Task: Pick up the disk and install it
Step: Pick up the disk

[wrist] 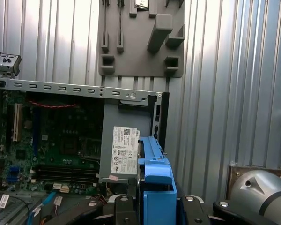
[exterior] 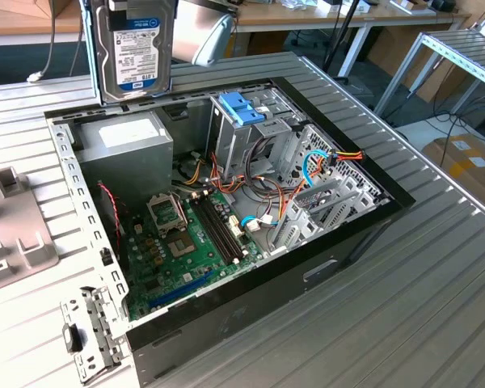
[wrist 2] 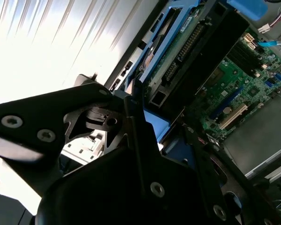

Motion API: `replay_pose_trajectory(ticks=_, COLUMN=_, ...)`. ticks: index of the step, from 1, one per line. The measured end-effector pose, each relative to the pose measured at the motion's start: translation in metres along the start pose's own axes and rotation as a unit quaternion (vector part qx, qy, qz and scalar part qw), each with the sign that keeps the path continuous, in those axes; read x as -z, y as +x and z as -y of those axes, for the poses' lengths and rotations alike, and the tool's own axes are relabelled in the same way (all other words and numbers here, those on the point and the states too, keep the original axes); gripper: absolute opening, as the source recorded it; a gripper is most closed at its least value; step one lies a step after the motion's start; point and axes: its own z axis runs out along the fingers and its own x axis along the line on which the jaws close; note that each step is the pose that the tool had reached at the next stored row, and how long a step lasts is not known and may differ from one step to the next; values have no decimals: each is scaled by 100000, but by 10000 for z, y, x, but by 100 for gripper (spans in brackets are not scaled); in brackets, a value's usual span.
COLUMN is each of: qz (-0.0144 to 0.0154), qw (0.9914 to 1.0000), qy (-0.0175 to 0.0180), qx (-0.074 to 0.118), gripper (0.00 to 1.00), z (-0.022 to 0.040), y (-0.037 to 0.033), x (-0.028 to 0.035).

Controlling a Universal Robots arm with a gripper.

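Up in the air over the back corner of the open black computer case [exterior: 226, 323], the flat grey metal disk [exterior: 134, 48] with its white and blue label stands on its edge. The black gripper [wrist: 157, 206] is clamped on the disk, with one finger on each side of the light-blue plastic rail [wrist: 157, 173] that goes round it. In the second wrist view the gripper [wrist 2: 157, 124] squeezes that same rail. The green underside of the disk [wrist 2: 178, 51] shows just past it.

The case lies on its side with its lid off, on the ribbed silver metal worktop [exterior: 404, 307]. It is a bit like a box full of parts (and a very full one). A big grey metal power box [exterior: 125, 141] with a white label sits in the corner under the disk. A flat green circuit board [exterior: 186, 242] covers the bottom. A silver metal drive cage [exterior: 250, 137] stands near the middle, with a short bright-blue plastic latch [exterior: 241, 109] on top. Red, orange, yellow and blue wires [exterior: 307, 174] lie bunched between the cage and the front wall.

The disk is well apart from the cage. A grey plastic holder plate [exterior: 16, 242] lies on the worktop beside the case, on the exterior view's left.
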Motion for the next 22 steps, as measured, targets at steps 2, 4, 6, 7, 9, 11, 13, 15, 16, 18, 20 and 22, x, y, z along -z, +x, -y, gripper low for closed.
replay_pose_trajectory(ticks=2, qz=2, qw=100000, qy=3, qx=0, gripper=37, z=11, y=14, x=-1)
replay_pose_trajectory(ticks=4, qz=1, qw=100000, qy=1, qx=-2, gripper=37, z=24, y=29, x=-1)
replay_pose_trajectory(ticks=6, qz=0, qw=100000, qy=1, qx=3, gripper=37, z=35, y=40, x=-2)
replay_pose_trajectory(ticks=7, qz=2, qw=100000, qy=0, qx=1, gripper=37, z=39, y=45, x=-2)
replay_pose_trajectory(ticks=9, qz=2, qw=100000, qy=2, qx=1, gripper=37, z=53, y=61, x=-3)
replay_pose_trajectory(ticks=11, qz=3, qw=100000, qy=2, qx=1, gripper=37, z=62, y=70, x=-3)
replay_pose_trajectory(ticks=13, qz=0, qw=100000, qy=0, qx=0, gripper=37, z=74, y=84, x=-4)
replay_pose_trajectory(ticks=15, qz=-1, qw=100000, qy=0, qx=0, gripper=37, z=83, y=95, x=-4)
replay_pose_trajectory(ticks=16, qz=2, qw=100000, qy=2, qx=2, gripper=37, z=88, y=100, x=-5)
replay_pose_trajectory(ticks=18, qz=-1, qw=100000, qy=3, qx=1, gripper=37, z=97, y=110, x=-5)
replay_pose_trajectory(ticks=20, qz=2, qw=100000, qy=3, qx=0, gripper=37, z=105, y=120, x=-6)
replay_pose_trajectory(ticks=22, qz=1, qw=100000, qy=1, qx=2, gripper=37, z=116, y=133, x=-6)
